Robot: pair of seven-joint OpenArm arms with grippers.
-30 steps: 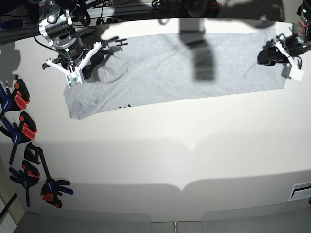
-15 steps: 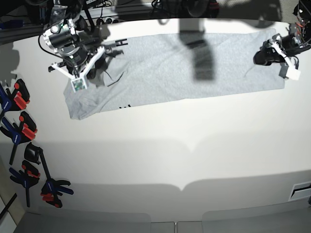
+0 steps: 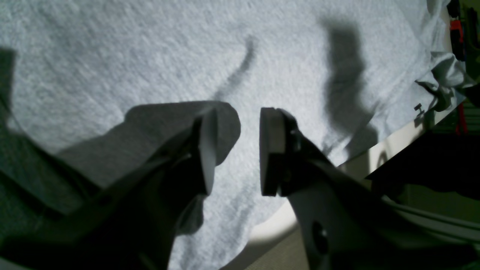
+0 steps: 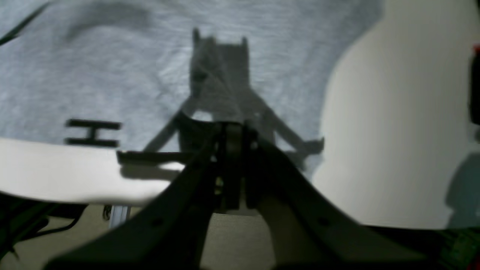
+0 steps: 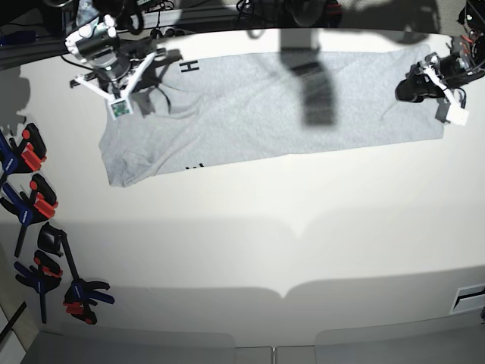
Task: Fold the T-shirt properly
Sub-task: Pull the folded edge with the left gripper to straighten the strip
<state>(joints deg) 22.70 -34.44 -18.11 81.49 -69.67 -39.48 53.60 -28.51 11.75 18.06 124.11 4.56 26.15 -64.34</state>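
Note:
The light grey T-shirt (image 5: 258,106) lies folded into a long band across the far side of the white table. A black letter H (image 5: 189,67) shows at its far left edge, and more black lettering peeks out at the near edge. My right gripper (image 5: 144,76) is at the shirt's far left corner. In the right wrist view its fingertips (image 4: 232,131) are pressed together with a raised fold of the shirt's edge between them. My left gripper (image 5: 405,89) sits at the shirt's right end. Its pads (image 3: 268,150) stand apart over flat fabric (image 3: 150,56), holding nothing.
Several blue, red and black clamps (image 5: 30,197) lie along the table's left edge. The table's far edge (image 4: 56,180) runs just behind the shirt, with cables beyond it. A dark overhead shadow (image 5: 314,83) crosses the shirt's middle.
My right gripper holds the bunched cloth at the shirt's left end and has moved toward the far left corner. The fabric there lies flatter and the H shows. The left arm barely moved.

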